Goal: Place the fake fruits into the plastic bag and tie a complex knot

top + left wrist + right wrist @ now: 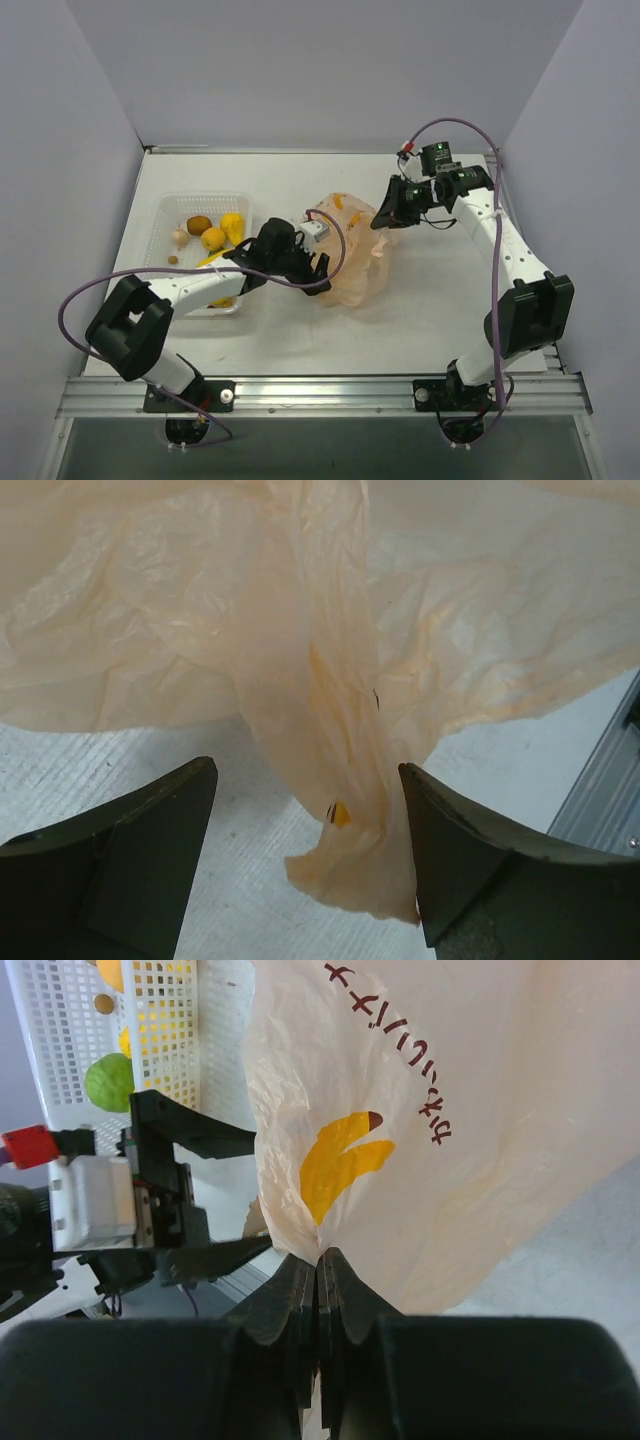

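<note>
Plastic bag (352,262) lies crumpled at the middle of the table (420,300), just right of the white mesh tray (170,205).

Step in hand, in my judgement: opening the bag. Loading has not begun. Every fruit I can find sits in the tray, and the bag looks slack and empty, though I cannot see inside it.

Nearest, the left gripper (306,766) stands at the bag's near-left edge. Its fingers are spread wide and grip nothing. A twisted strip of film hangs between them and lies against the right-hand finger.

Farther off, the right gripper (318,1257) is at the bag's far-right edge, fingers pressed together on a fold of film.

The next move calls for the left fingers to close on that strip and then draw away from the right gripper to form a mouth. The film is thin and slick, so I judge a shallow bite may slip.

Count, near to far:
- One bag and one tray.
- Yellow fruits: one patch near (222,300) and one sliver (213,260), both partly hidden by the left arm, and two clear rounds (213,239) (232,225). I cannot give a firm total.
- One tiny brown bit (172,259).
- One pale bulb-shaped piece (180,237).
- One brown fruit (198,224).
- One green round fruit (110,1082), seen only from the right wrist.
</note>
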Tool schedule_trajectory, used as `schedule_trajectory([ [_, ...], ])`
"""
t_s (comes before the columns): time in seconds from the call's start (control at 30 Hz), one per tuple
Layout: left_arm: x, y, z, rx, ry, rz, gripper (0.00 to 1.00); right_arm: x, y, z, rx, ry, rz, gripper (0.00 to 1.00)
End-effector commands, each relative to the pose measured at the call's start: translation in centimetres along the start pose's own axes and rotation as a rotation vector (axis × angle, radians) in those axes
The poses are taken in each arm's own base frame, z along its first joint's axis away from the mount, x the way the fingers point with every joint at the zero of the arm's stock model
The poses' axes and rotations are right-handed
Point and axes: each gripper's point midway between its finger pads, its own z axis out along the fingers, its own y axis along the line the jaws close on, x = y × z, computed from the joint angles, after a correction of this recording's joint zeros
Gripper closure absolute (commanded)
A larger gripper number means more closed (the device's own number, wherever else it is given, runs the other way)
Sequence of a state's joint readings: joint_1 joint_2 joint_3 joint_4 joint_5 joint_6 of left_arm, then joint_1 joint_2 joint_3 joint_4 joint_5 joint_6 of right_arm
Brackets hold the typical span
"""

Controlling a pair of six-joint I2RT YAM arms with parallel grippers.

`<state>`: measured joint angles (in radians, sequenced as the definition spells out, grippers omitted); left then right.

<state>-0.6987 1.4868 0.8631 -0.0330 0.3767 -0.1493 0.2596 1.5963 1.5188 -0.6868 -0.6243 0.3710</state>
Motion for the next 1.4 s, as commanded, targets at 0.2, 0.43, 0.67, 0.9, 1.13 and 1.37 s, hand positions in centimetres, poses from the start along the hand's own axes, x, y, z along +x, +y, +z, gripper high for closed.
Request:
schedule_trajectory([
  [0.2,-5.8,4.6,-2.6,-0.099,-0.086,-0.074,1.00,1.8,-2.7,-4.1,0.067,-0.005,-0.211,1.00],
  [0.43,-13.0,11.5,-12.4,-0.274,-0.311,-0.139,1.00,5.6,-13.1,-6.2,0.457,0.095,-0.560,1.00],
  [0.67,-14.5,13.0,-13.5,-0.265,-0.370,-0.154,1.00,5.7,-14.4,-6.8,0.516,0.060,-0.688,1.00],
  [0.9,-16.6,4.4,-11.3,0.088,-0.340,0.103,1.00,1.2,-8.4,-7.8,0.414,-0.050,-0.749,0.04],
  [1.13,-17.5,2.0,-11.1,0.238,-0.306,0.150,1.00,-3.1,-0.5,-7.3,0.296,-0.253,-0.929,0.00],
  [1.37,-19.3,0.7,-11.4,0.359,-0.298,0.122,1.00,-4.1,2.6,-1.9,0.292,-0.245,-1.090,0.00],
])
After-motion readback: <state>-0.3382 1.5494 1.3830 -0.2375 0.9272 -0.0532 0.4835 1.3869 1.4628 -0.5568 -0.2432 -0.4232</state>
